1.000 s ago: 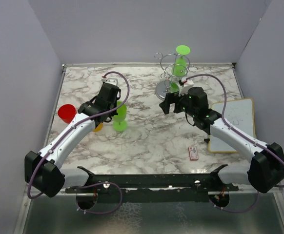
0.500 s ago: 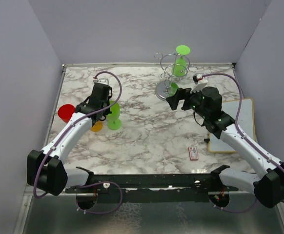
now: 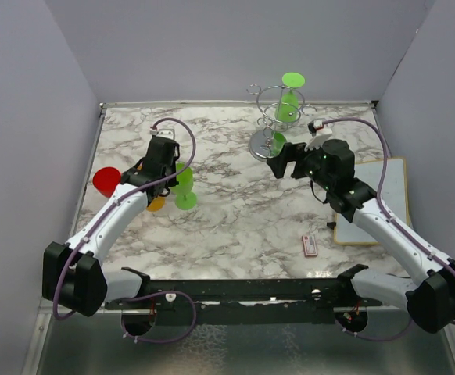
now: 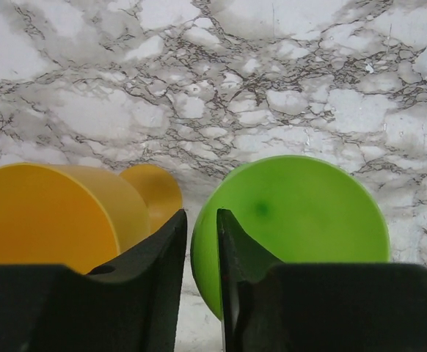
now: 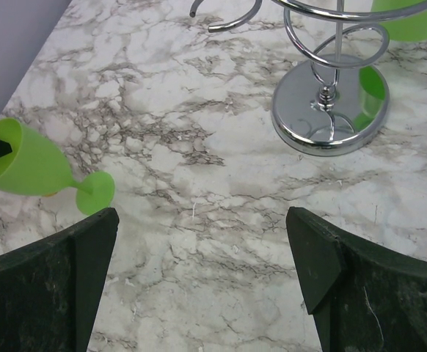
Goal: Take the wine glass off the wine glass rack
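Release step, prob.: freed glass [image 3: 184, 186] well L of rack [image 3: 263, 144], L gripper [image 4: 202, 220] jaws a narrow slit, hold unclear. R gripper [image 5: 199, 213] wide, empty; next: slide hung glass [image 3: 291, 95] off rack.

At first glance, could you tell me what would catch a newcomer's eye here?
A chrome wine glass rack stands at the back of the marble table with a green wine glass hanging upside down on it. A second green glass stands upright at the left gripper, near a red cup on the left. The right gripper is wide open, short of the rack.
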`<action>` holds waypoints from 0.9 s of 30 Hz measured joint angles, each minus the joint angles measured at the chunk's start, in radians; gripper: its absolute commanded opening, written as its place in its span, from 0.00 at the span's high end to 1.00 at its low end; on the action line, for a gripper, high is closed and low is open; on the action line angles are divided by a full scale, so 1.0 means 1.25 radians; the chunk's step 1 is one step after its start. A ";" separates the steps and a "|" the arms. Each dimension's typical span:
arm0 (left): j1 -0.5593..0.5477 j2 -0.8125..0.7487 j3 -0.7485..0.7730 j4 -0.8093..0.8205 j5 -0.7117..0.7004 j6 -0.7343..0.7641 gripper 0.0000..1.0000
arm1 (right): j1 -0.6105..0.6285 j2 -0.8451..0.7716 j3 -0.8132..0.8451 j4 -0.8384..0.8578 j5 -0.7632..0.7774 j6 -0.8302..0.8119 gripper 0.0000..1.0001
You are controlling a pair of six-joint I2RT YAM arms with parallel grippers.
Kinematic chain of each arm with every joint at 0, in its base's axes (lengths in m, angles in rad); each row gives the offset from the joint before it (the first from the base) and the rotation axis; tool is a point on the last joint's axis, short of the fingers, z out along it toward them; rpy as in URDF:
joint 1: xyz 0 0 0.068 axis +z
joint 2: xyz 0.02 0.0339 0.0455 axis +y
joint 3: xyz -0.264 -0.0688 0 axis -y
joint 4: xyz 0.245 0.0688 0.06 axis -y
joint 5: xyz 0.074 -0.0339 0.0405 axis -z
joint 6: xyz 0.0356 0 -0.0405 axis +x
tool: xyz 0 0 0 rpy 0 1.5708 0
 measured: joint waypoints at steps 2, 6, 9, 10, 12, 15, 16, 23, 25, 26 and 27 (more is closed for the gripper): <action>0.000 0.000 0.000 0.000 0.000 0.003 0.68 | -0.002 -0.002 0.000 -0.008 0.000 0.000 0.01; 0.000 -0.006 0.009 -0.012 0.001 0.009 0.62 | -0.002 -0.015 0.001 -0.026 0.001 -0.003 0.01; 0.000 -0.019 0.044 -0.036 0.001 0.016 0.56 | -0.002 -0.032 0.004 -0.047 0.004 -0.005 0.00; 0.000 -0.026 0.060 -0.045 0.001 0.019 0.54 | -0.002 -0.041 0.006 -0.056 0.010 -0.009 0.01; 0.000 -0.050 0.092 -0.061 0.001 0.027 0.48 | -0.002 -0.065 0.009 -0.073 0.030 -0.023 0.01; 0.000 -0.105 0.132 -0.086 0.002 0.034 0.42 | -0.002 -0.108 0.027 -0.104 0.079 -0.052 0.01; 0.000 -0.122 0.140 -0.090 0.005 0.034 0.39 | -0.002 -0.123 0.036 -0.114 0.102 -0.063 0.00; 0.001 -0.282 0.144 -0.077 0.165 -0.011 0.20 | -0.002 -0.203 0.085 -0.127 0.284 -0.146 0.00; 0.001 -0.315 0.112 -0.039 0.257 -0.032 0.18 | -0.002 -0.209 0.091 -0.128 0.332 -0.161 0.01; 0.001 -0.327 0.092 -0.022 0.293 -0.040 0.17 | -0.002 -0.207 0.096 -0.128 0.350 -0.165 0.00; 0.000 -0.340 0.070 -0.005 0.335 -0.048 0.16 | -0.002 -0.201 0.104 -0.128 0.367 -0.166 0.00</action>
